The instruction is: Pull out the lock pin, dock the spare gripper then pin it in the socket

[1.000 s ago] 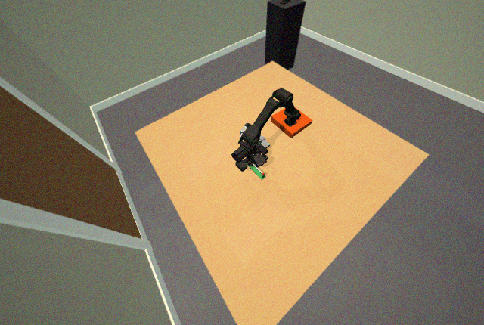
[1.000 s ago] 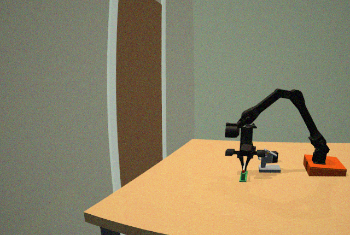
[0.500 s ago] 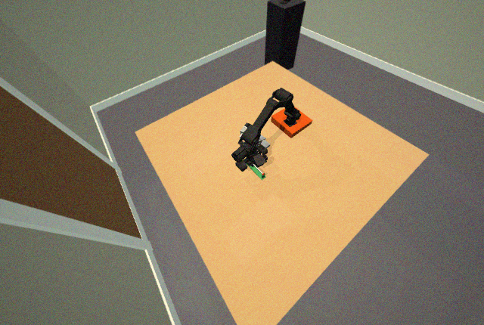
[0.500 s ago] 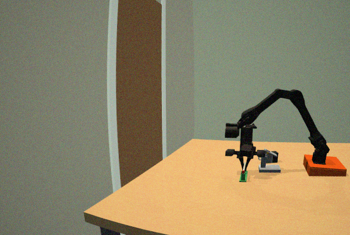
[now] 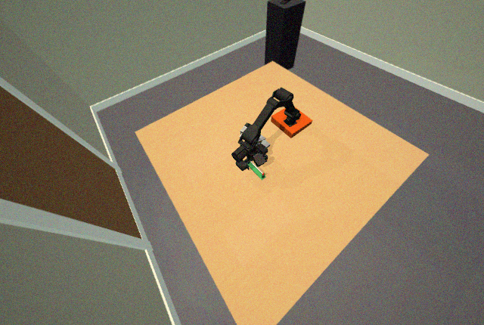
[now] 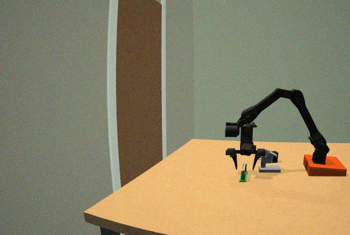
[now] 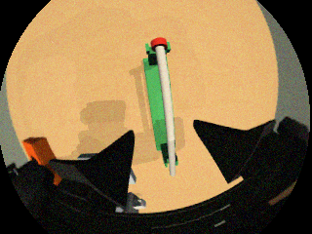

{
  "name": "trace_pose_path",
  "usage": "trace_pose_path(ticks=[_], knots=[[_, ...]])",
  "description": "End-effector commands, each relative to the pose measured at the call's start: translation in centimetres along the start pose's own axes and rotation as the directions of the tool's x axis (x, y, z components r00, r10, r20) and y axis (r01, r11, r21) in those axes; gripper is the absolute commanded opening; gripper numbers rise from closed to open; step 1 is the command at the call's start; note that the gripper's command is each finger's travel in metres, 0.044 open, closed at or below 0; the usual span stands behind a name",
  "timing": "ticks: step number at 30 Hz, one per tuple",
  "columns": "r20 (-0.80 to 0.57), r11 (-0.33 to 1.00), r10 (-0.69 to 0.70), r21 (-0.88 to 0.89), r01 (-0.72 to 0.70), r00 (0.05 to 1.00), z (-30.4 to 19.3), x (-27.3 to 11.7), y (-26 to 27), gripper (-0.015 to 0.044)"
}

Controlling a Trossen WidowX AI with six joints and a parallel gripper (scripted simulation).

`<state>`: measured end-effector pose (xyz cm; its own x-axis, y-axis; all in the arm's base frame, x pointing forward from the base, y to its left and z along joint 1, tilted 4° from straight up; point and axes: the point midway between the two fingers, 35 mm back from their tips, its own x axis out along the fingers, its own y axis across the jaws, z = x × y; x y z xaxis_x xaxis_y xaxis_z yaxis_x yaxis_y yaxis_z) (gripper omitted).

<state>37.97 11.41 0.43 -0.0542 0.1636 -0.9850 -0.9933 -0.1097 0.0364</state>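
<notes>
The lock pin (image 5: 257, 168) (image 6: 244, 166) (image 7: 167, 97) has a white shaft and a red head. It appears to lie lengthwise along the green holder (image 5: 255, 171) (image 6: 240, 180) (image 7: 155, 99), its headless end nearer the wrist. My gripper (image 6: 245, 169) (image 7: 164, 128) is open and points down, one finger on each side of the pin's headless half, with gaps on both sides. The grey mount (image 6: 264, 162) stands just beside the gripper in the exterior view. A dark body (image 6: 275, 156) shows at its far side; whether it is the spare gripper seated in the socket I cannot tell.
The arm's orange base block (image 5: 301, 122) (image 6: 325, 161) (image 7: 39, 148) stands beyond the mount. The mount's grey foot (image 6: 272, 169) is close to the near finger. In the top view the arm hides most of the mount. A black pedestal (image 5: 283, 32) stands beyond the table.
</notes>
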Motion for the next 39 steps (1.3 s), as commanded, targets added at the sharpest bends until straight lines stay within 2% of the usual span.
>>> trace_pose_path(ticks=[1, 35, 39], knots=[[0.000, 1.000, 0.000, 0.000, 0.000, 1.000, 0.1, -1.0, 0.0, 0.0440], [0.000, 1.000, -0.003, 0.004, 0.003, 1.000, 1.3, -8.6, 0.0, 0.0440], [0.000, 1.000, -0.003, 0.004, 0.003, 1.000, 1.3, -8.4, -0.1, 0.0440]])
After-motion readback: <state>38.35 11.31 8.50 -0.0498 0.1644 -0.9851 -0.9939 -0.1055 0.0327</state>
